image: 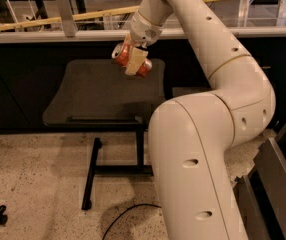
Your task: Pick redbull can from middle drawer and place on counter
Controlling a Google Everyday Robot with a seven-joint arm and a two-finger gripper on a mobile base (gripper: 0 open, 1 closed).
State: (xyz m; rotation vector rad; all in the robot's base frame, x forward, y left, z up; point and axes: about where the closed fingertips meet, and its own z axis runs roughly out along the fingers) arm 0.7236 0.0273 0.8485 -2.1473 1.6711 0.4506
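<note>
Dark tabletop [83, 94] fills the left and centre. Above its right edge the gripper [133, 63] is clamped on the redbull can [145, 67], which is tilted with its silver top pointing left. I judge it is held high for carrying to the counter, away from what may be the drawer [278, 184] at right.

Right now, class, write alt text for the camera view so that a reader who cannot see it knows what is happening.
The robot's pincer grips a red-orange redbull can, tilted on its side, in the air over a dark table. The white arm fills the right foreground above a speckled floor.
</note>
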